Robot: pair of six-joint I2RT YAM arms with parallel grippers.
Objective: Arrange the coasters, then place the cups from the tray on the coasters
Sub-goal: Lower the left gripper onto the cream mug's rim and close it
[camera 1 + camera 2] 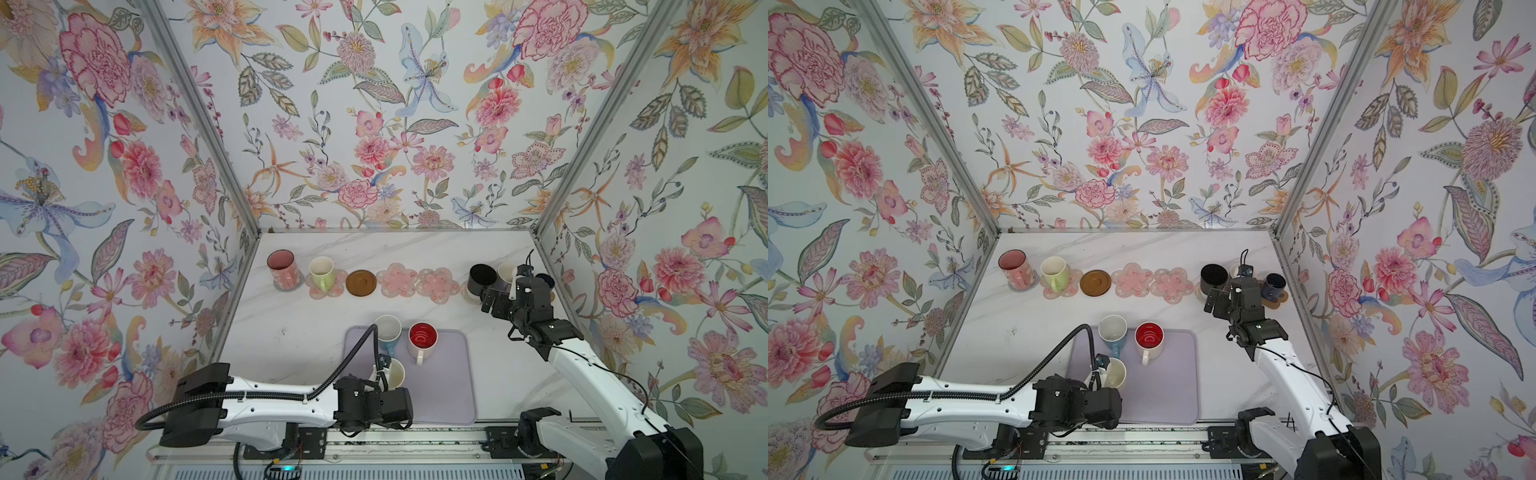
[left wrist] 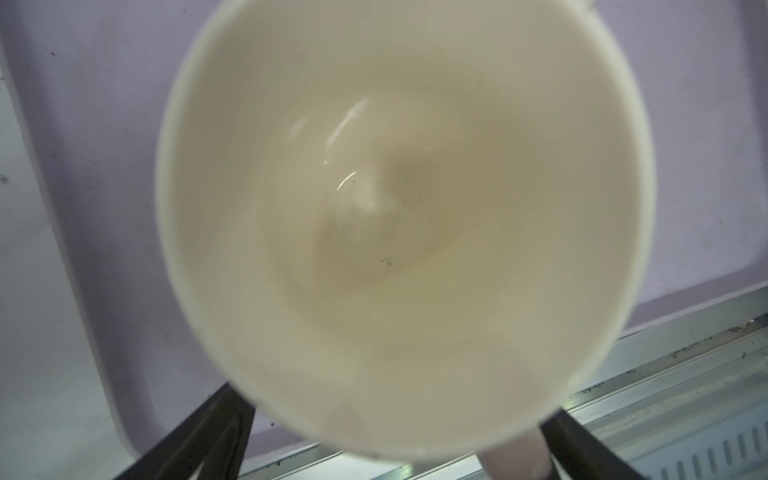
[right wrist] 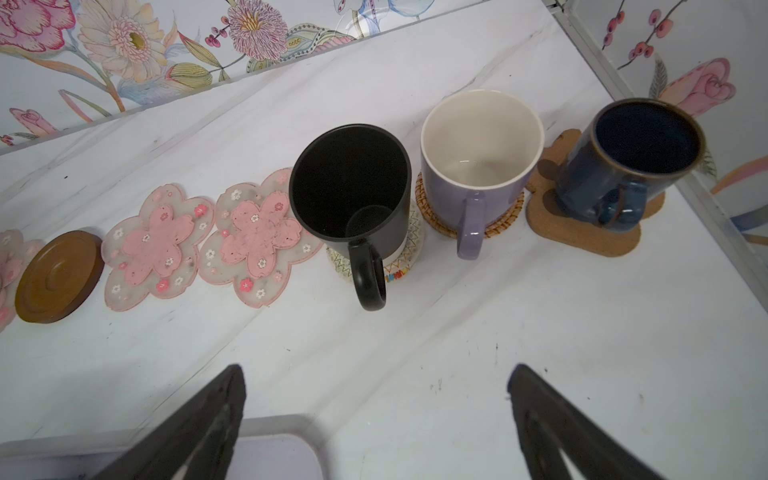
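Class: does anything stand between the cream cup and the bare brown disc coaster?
Yes: the blue cup, at the tray's far edge, stands roughly between the cream cup and the brown disc coaster.

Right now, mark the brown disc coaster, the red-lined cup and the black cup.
brown disc coaster (image 1: 361,283), in a top view, centre of face
red-lined cup (image 1: 422,336), in a top view, its red inside
black cup (image 3: 351,183), right wrist view, dark inside

no legible text, labels or numbers
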